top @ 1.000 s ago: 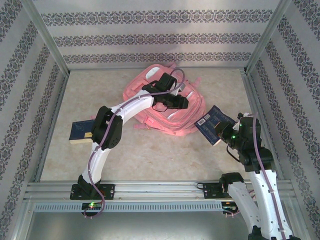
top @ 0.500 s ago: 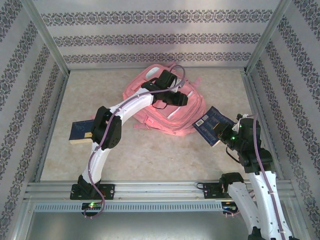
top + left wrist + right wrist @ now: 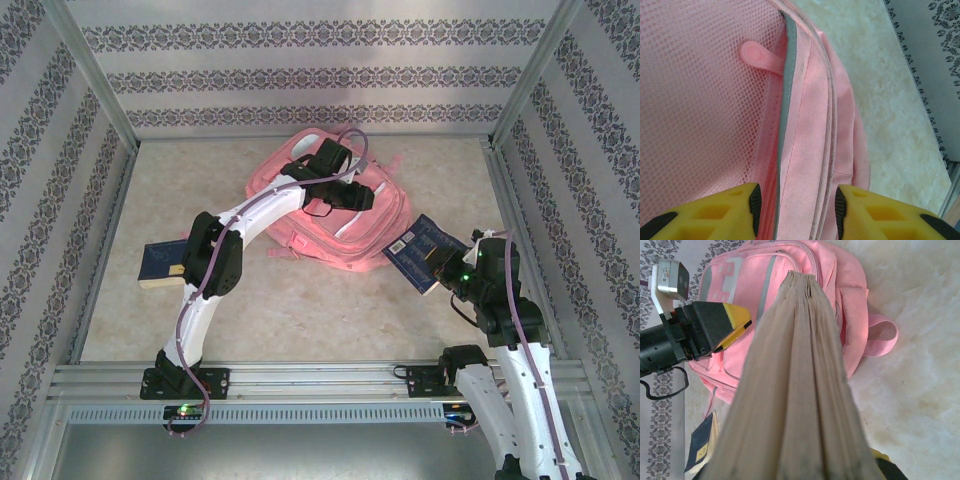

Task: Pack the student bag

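The student bag [image 3: 372, 238] is a large pink backpack lying flat at the back middle of the table. My left gripper [image 3: 352, 198] hovers over its top, open. In the left wrist view its yellow fingers [image 3: 715, 216] straddle a raised pink fabric band of the bag [image 3: 805, 130] beside the mesh pocket, with a gap on each side. A pink zipper pull [image 3: 760, 56] lies on the mesh. My right gripper [image 3: 446, 266] is shut on a blue book [image 3: 420, 248], held tilted off the table just right of the bag. The book's page edge [image 3: 795, 390] points at the bag [image 3: 790, 270].
A second blue book [image 3: 160, 262] lies on the table at the left, partly behind my left arm's elbow, and its corner [image 3: 702, 445] shows in the right wrist view. Patterned walls and a metal frame close in the table on three sides.
The left gripper's jaws have spread a little wider over the bag's fabric band. The right gripper has carried the blue book slightly left, toward the bag.
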You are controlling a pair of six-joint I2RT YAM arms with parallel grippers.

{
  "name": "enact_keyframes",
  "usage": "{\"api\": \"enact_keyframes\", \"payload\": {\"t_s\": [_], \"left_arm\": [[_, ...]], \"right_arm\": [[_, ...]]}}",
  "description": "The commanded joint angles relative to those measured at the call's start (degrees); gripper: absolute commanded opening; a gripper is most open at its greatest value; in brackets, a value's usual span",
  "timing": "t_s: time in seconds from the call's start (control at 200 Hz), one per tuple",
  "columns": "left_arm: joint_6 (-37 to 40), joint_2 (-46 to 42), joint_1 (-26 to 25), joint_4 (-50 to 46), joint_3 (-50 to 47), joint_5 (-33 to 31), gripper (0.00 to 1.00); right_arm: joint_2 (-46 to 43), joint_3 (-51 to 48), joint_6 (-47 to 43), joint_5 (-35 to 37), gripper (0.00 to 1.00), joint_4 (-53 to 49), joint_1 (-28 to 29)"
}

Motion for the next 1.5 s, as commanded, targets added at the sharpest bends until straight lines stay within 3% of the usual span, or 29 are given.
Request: {"api": "enact_keyframes", "payload": {"t_s": [0.0,0.455,0.51,0.664,0.924,1.084,1.244,1.389,1.494], "left_arm": [[-0.7,1.5,-0.1,0.2,-0.9,1.8,0.44],[-1.9,4.3,-1.6,0.7,-1.0,2.2,0.44],[-2.2,4.5,-1.7,1.0,-1.1,2.8,0.36],[-2.0,3.5,-1.6,0.8,-0.5,2.4,0.0],[-3.8,-5.6,2.4,0.1,-1.5,-0.1,0.0],[-5.2,-10.5,3.6,0.1,-2.1,1.3,0.0],[-6.7,-15.0,4.2,1.6,-6.1,3.2,0.0],[-5.8,-18.1,5.3,1.1,-9.3,3.3,0.0],[-5.6,-19.3,5.4,0.9,-11.3,3.5,0.0]], "right_arm": [[-0.7,-0.5,1.2,-1.2,0.0,3.4,-0.7],[-1.1,-1.8,2.1,-2.4,0.0,4.6,-0.9],[-1.2,-1.8,2.1,-2.3,0.0,4.7,-1.0],[-0.7,-0.2,0.6,-0.2,0.0,3.6,-1.0],[0.8,5.4,-4.1,10.3,0.0,-2.1,-1.0],[2.5,4.0,-1.9,11.6,0.0,-0.8,-1.0],[5.6,-2.2,5.1,3.8,0.0,12.9,-1.0],[12.3,-10.6,16.5,-8.2,0.0,41.0,-0.7],[17.1,-13.0,21.1,-9.4,0.0,55.6,1.0]]}}
